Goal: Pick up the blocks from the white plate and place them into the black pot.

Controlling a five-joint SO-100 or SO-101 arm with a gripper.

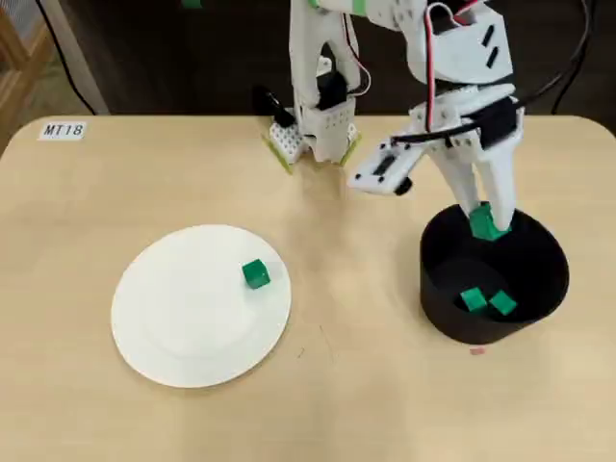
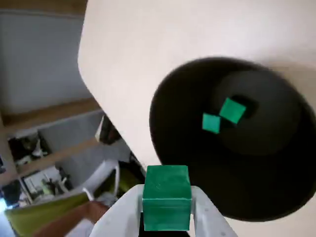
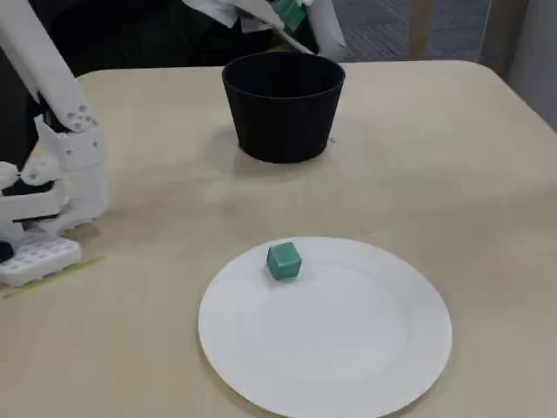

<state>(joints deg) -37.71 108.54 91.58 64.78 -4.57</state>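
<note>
In the overhead view, the claw [image 1: 489, 223] grips a green cube [image 1: 487, 226] between its two white fingers, held over the far rim of the black pot [image 1: 438, 289]. Two more green cubes [image 1: 486, 302] lie touching each other on the pot's floor. The pot stands on the right side of the tan table [image 1: 366, 404]. Well apart to its left lies the white plate [image 1: 164, 332], with a single green cube [image 1: 255, 274] near its upper right edge. A small label [image 1: 64, 130] sits in the table's far left corner.

In the wrist view, the claw [image 2: 166, 207] is clamped on the held cube [image 2: 166, 203], which fills the gap between the fingers. The pot [image 2: 187, 163] opens beyond it, with the two cubes [image 2: 222, 116] side by side inside.

In the fixed view, the pot [image 3: 283, 117] stands at the far side, and the claw's fingers with the cube [image 3: 289, 12] hang above its rim. The plate [image 3: 348, 348] lies nearer, its lone cube [image 3: 284, 260] close to the far edge.
</note>
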